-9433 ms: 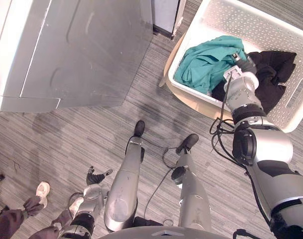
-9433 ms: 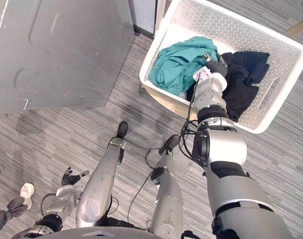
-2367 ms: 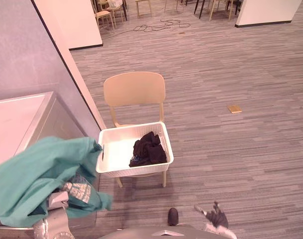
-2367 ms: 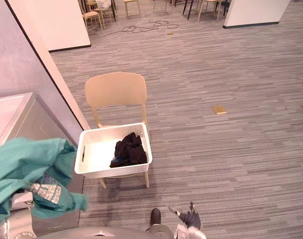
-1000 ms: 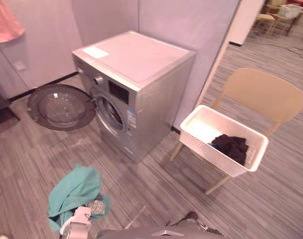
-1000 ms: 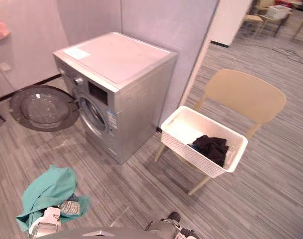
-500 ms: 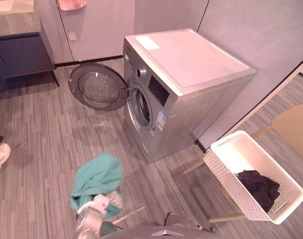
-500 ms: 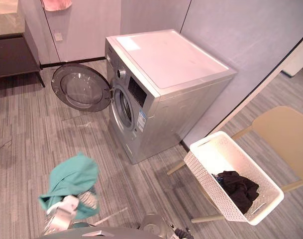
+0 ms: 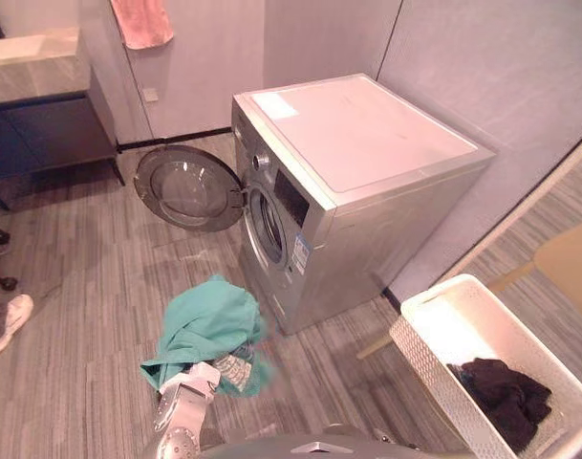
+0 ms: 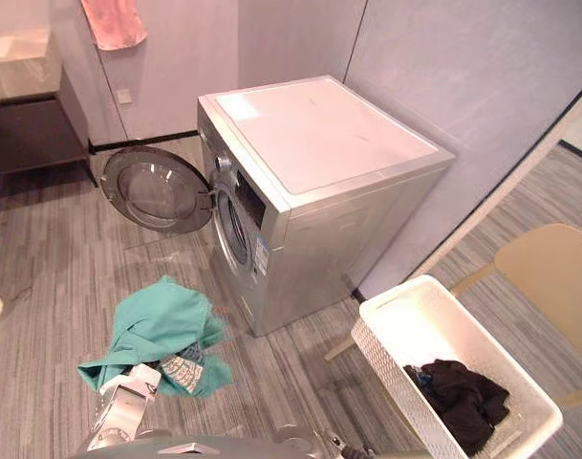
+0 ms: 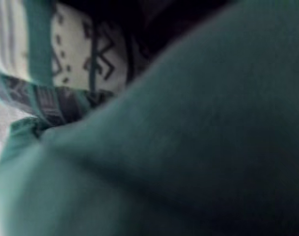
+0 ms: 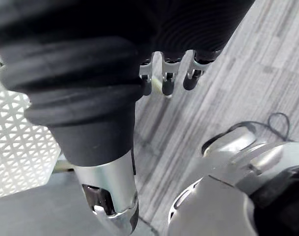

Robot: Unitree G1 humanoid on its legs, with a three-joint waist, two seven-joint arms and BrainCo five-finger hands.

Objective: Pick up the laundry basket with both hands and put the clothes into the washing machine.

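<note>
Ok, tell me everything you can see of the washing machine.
The washing machine is a silver-grey front loader, metal by its look, upright on the striped floor by the wall. Its flat pale top bears a white label at one corner. The front has a knob and a dark panel. Its round glass door is swung wide open, the drum opening exposed. The teal garment and white basket are near, apparently not touching.

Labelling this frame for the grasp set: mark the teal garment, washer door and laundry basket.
teal garment (image 9: 209,320): left eye view, middle of the bunched cloth.
washer door (image 9: 183,186): left eye view, glass of the open door.
laundry basket (image 10: 426,330): right eye view, bare white floor inside.
</note>
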